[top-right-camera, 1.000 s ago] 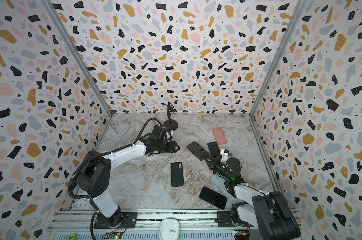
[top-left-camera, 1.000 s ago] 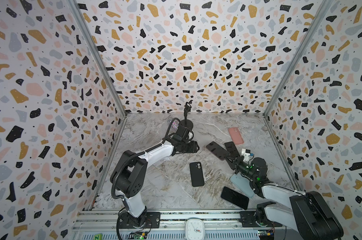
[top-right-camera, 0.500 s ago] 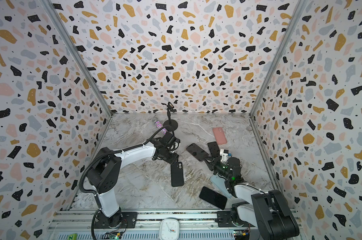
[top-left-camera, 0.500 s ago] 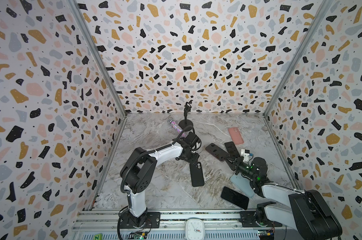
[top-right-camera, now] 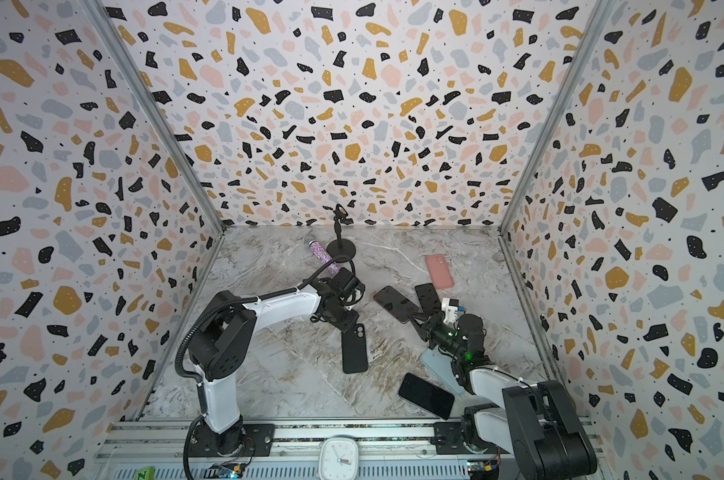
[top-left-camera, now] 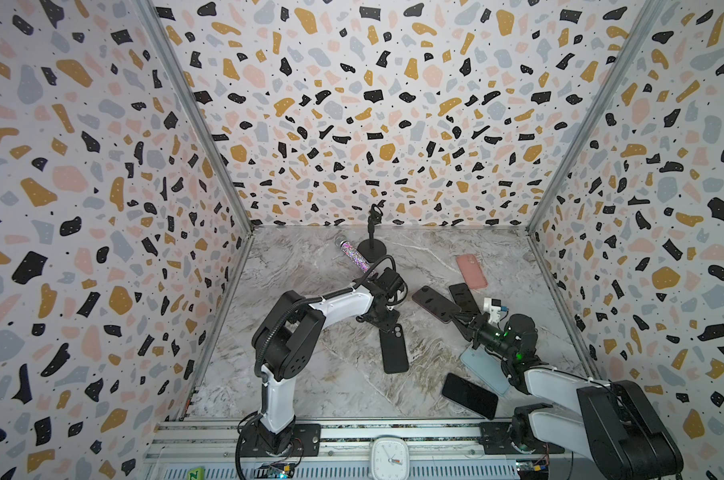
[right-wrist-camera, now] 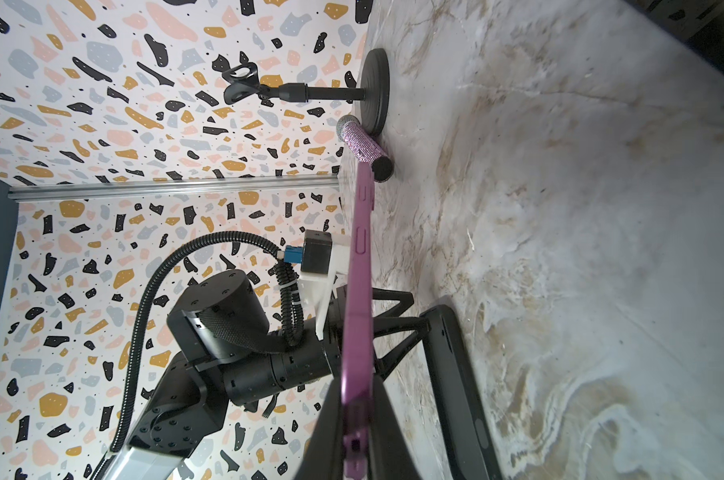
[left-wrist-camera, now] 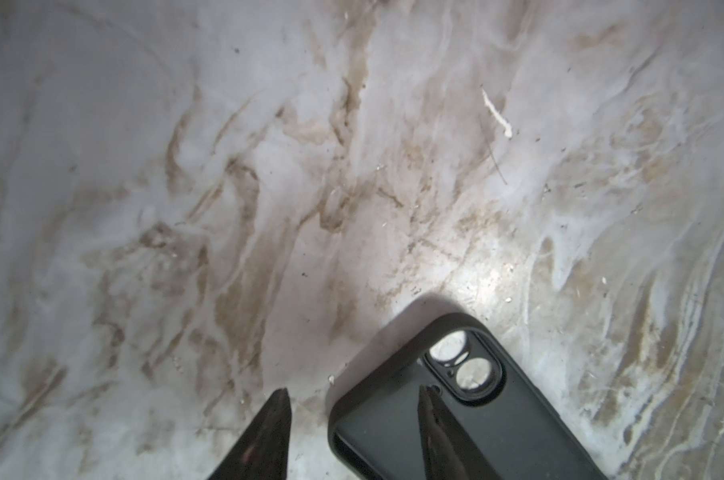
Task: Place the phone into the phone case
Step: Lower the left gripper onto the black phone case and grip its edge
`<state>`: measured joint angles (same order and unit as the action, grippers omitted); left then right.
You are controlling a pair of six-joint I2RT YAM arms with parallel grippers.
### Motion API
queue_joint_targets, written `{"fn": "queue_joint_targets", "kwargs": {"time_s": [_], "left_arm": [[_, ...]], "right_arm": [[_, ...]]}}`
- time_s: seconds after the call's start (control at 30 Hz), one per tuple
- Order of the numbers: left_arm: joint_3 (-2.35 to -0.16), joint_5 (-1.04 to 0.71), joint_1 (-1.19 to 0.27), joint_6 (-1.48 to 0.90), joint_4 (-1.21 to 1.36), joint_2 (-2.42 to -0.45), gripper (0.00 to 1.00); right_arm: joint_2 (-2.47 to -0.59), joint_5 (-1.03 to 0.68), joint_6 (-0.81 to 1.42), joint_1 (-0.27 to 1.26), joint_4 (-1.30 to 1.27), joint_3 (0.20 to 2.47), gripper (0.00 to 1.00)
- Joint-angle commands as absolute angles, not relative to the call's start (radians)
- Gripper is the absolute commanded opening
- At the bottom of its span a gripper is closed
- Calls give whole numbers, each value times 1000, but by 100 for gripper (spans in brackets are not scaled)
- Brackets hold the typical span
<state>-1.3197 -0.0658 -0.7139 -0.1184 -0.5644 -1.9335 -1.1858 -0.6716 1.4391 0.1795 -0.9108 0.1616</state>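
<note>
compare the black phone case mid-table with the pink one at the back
The black case lies mid-table, the pink case near the back right. The left claw straddles the black case's plain corner at the camera end; nothing touches the pink case. Both lie flat on the marble table.

Both top views look from high up at the front, over the clock (top-left-camera: pixel 389 457), down and toward the back wall (top-left-camera: pixel 372 124). The 2 sit side by side, so both show nearly the same far-off scene: the whole marble floor (top-left-camera: pixel 310 386) and 3 walls.

The left wrist camera looks almost straight down, very close to the floor, past the left gripper (left-wrist-camera: pixel 354 390) at 1 end of the black case (left-wrist-camera: pixel 376 419).

The right wrist camera lies low and tipped sideways. It looks across the floor to the back wall, past the purple phone (right-wrist-camera: pixel 358 291) held in the right gripper (right-wrist-camera: pixel 358 395). All 4 views share the black case.
</note>
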Motion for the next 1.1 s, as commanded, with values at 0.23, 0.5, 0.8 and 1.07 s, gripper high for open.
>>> {"fn": "queue_joint_targets", "kwargs": {"time_s": [0.23,0.5,0.8,1.07], "left_arm": [[-1358,-40,-737,-135,-553,-1970,39],[-1322,-20,-738,-133,-552,-1953,26],[-1258,12,-713,-156,-539,-1902,18],[-1178,20,-680,-226,-499,-1842,14]], "right_arm": [[-1166,-713,1409,167,-946,193,0],[-1147,-721,1397,157,-916,198,0],[-1120,-733,1355,152,-843,223,0],[-1122,-771,1303,155,-780,251,0]]}}
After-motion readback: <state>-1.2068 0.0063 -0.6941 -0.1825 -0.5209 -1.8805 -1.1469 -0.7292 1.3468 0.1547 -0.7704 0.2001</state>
